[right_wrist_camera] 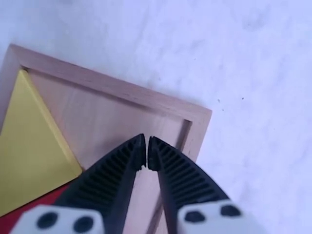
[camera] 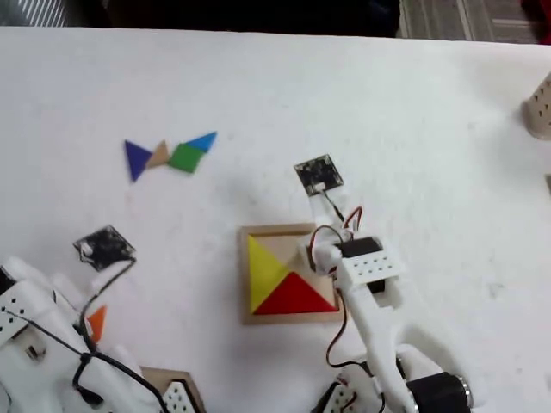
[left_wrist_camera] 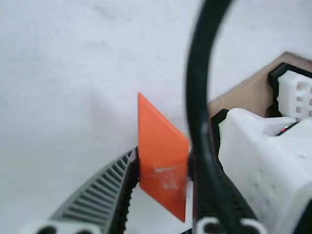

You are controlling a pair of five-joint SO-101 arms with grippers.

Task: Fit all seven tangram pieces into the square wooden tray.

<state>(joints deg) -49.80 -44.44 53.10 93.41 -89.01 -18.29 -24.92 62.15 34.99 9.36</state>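
Two pieces, the yellow triangle and red triangle, lie in the wooden tray. Well apart from it, the left gripper grasps the orange piece. The right gripper hangs clenched and empty over bare tray wood. Next, probably, the orange piece must be carried in.

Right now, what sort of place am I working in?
Likely a robotics test bench: a plain white table, the left arm and right arm with loose wiring, and a tangram tray.

Your square wooden tray holds the yellow triangle at left, the red triangle in front; four small coloured pieces lie behind-left.
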